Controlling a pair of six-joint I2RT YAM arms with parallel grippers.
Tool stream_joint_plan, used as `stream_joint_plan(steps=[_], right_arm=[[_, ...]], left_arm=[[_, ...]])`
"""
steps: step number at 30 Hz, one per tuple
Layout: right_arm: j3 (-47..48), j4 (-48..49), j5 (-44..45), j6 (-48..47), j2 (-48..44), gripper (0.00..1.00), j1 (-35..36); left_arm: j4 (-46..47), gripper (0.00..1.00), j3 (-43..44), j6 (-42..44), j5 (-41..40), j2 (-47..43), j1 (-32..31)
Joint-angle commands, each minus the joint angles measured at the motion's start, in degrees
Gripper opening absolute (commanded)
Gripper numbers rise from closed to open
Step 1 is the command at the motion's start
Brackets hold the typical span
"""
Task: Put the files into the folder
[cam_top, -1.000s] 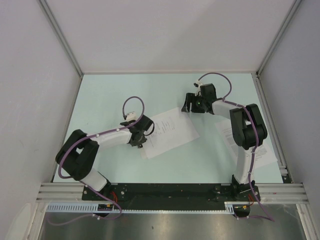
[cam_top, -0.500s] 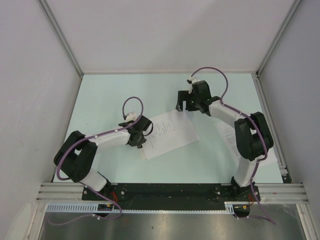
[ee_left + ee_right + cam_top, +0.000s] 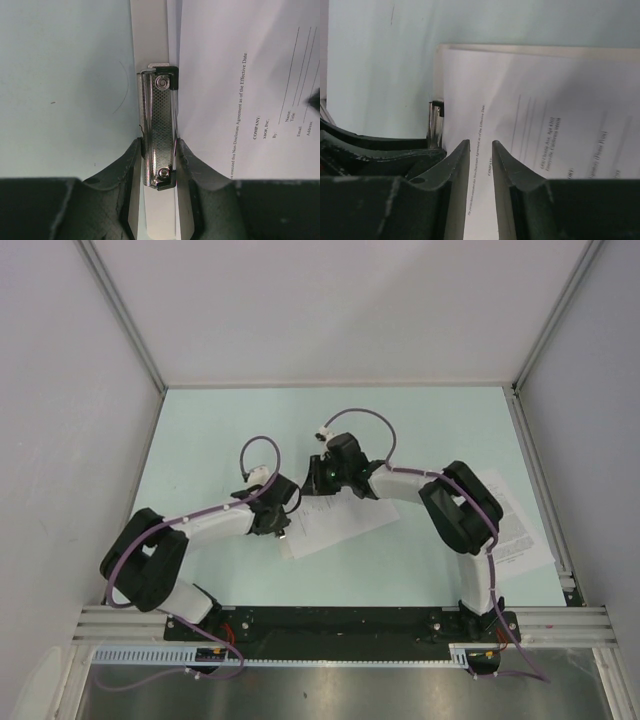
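Observation:
The folder [image 3: 297,542], a white clipboard, lies mid-table with one sparsely printed file [image 3: 350,505] on it. My left gripper [image 3: 278,524] is shut on the folder's metal clip [image 3: 159,115], one finger on each side [image 3: 159,145]. The board [image 3: 149,35] runs away from the jaws, and the file [image 3: 240,75] lies just right of the clip. My right gripper [image 3: 316,478] hovers low over the file's clip-side edge [image 3: 530,100]. Its jaws [image 3: 481,145] stand a narrow gap apart with nothing between them. The clip [image 3: 435,125] shows to its left.
More densely printed files [image 3: 515,525] lie at the table's right side, partly under the right arm's elbow. Grey walls and metal rails close in the table on three sides. The left gripper's body [image 3: 370,150] sits close beside the right fingers.
My right arm has swung left from the back right of the table to over the file on the folder. The left gripper has stayed on the clip.

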Motion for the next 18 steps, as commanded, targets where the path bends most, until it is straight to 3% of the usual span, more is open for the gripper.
stream_joint_plan(steps=[1, 18], right_arm=[[0.90, 6.76, -3.36, 4.74, 3.77, 0.29, 1.61], [0.82, 6.40, -0.46, 9.49, 11.86, 0.24, 3.89]], left_arm=[[4.79, 0.00, -4.81, -2.84, 4.02, -2.25, 0.57], [12.71, 0.00, -14.22, -3.72, 2.88, -11.31, 1.44]])
